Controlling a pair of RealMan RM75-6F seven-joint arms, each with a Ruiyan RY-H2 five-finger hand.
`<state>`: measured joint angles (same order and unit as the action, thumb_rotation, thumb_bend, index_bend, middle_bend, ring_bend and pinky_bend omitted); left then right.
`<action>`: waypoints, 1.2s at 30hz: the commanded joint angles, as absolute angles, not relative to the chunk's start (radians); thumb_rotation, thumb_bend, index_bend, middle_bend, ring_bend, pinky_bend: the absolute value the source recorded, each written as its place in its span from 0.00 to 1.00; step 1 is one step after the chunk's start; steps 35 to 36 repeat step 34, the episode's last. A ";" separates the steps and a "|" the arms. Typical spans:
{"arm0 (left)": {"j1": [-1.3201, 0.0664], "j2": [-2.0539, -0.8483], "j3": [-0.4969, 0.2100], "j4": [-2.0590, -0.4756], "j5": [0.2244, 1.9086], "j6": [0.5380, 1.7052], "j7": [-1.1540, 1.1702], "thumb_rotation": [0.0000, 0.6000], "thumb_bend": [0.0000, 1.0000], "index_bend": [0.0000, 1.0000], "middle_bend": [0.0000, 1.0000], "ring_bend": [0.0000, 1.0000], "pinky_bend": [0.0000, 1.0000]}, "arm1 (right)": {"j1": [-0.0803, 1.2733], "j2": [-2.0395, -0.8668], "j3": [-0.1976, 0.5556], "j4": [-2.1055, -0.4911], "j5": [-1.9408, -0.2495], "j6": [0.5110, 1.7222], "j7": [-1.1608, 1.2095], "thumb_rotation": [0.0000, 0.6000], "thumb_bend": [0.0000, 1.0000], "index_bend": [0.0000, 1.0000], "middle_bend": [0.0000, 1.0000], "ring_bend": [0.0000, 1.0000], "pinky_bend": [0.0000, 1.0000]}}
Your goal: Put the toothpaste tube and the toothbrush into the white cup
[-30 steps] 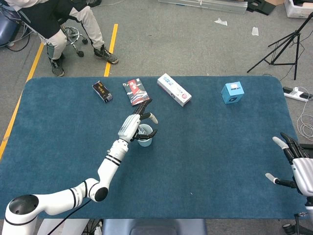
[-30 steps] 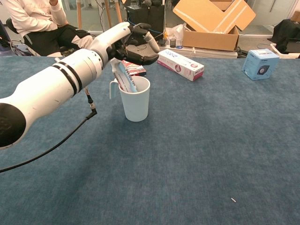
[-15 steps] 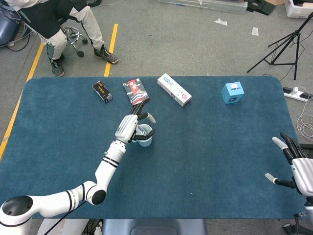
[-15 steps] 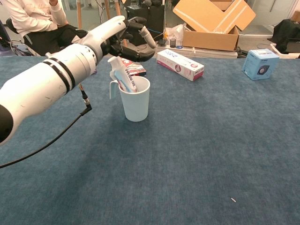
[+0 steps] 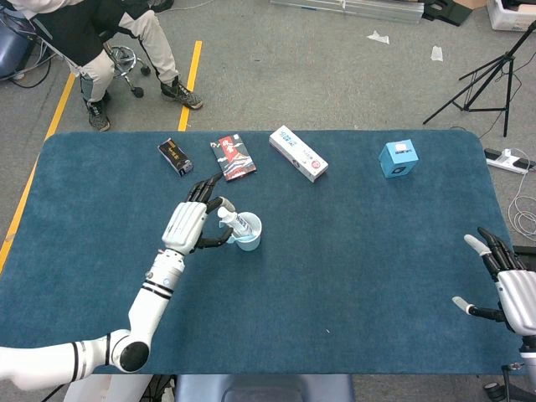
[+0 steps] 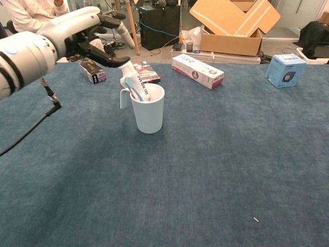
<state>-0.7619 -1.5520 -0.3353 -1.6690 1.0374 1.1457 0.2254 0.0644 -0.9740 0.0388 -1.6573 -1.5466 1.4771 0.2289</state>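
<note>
The white cup [image 6: 149,111] [image 5: 249,234] stands on the blue table left of centre. The toothpaste tube [image 6: 133,85] [image 5: 230,219] leans in it, cap end up and tilted left. No toothbrush can be told apart in either view. My left hand [image 5: 188,221] [image 6: 87,33] hangs open just left of the cup, fingers spread, touching nothing. At the table's right edge my right hand [image 5: 505,281] is open too, holding nothing.
Along the far edge lie a small dark box [image 5: 175,156], a red and black packet [image 5: 233,157], a long white carton [image 5: 298,153] and a light blue cube box [image 5: 398,158]. A seated person [image 5: 109,33] is beyond the far left corner.
My left hand let go above the cup and drew back to the left. The tube now stands in the cup by itself. The right hand barely moved.
</note>
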 commanded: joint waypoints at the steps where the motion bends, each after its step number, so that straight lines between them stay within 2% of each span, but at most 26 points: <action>1: -0.702 -1.446 -0.284 -1.790 1.002 1.197 0.332 1.00 0.32 0.36 0.00 0.00 0.00 | 0.065 -0.975 0.039 -1.659 -1.544 1.474 0.223 1.00 0.04 0.13 0.00 0.00 0.18; 12: -0.554 -1.261 -0.133 -1.946 1.118 1.348 0.458 1.00 0.32 0.33 0.00 0.00 0.00 | 0.065 -0.979 0.039 -1.666 -1.538 1.470 0.199 1.00 0.04 0.13 0.00 0.00 0.18; 18: -0.462 -1.219 -0.037 -1.927 1.289 1.446 0.467 1.00 0.32 0.33 0.00 0.00 0.00 | 0.066 -0.980 0.040 -1.669 -1.530 1.465 0.187 1.00 0.04 0.13 0.00 0.00 0.18; 23: -0.387 -1.202 0.032 -1.853 1.427 1.527 0.485 1.00 0.32 0.34 0.00 0.00 0.00 | 0.065 -0.982 0.041 -1.673 -1.525 1.464 0.176 1.00 0.04 0.13 0.00 0.00 0.18; 28: -0.324 -1.198 0.067 -1.775 1.492 1.579 0.483 1.00 0.32 0.34 0.00 0.00 0.00 | 0.064 -0.983 0.043 -1.676 -1.517 1.463 0.160 1.00 0.04 0.13 0.00 0.00 0.18; 36: -0.263 -1.205 0.084 -1.715 1.529 1.615 0.426 1.00 0.32 0.35 0.00 0.00 0.00 | 0.067 -0.988 0.048 -1.675 -1.499 1.452 0.144 1.00 0.04 0.13 0.00 0.00 0.18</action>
